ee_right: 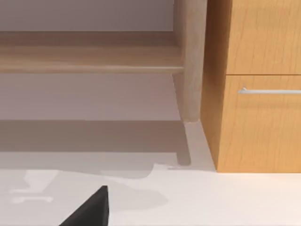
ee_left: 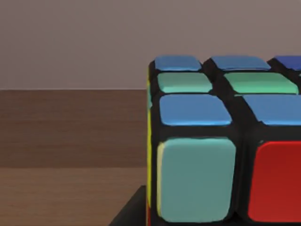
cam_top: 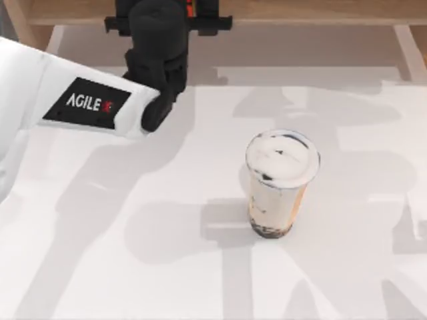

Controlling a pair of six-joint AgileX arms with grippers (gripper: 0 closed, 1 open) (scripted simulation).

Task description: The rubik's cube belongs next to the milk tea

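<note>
The left end effector hangs over the counter near its far edge, left of centre; in the left wrist view the rubik's cube sits tight against it, a dark finger edge under the cube's lower corner, so it appears clamped on the cube, though the fingers' spread cannot be seen. The cube shows blue, green and red stickers, one edge upright; the milk tea stands upright right of the counter's centre, long axis vertical, well apart from the cube; the right end effector shows as a dark tip above the counter, open or shut I cannot tell.
</note>
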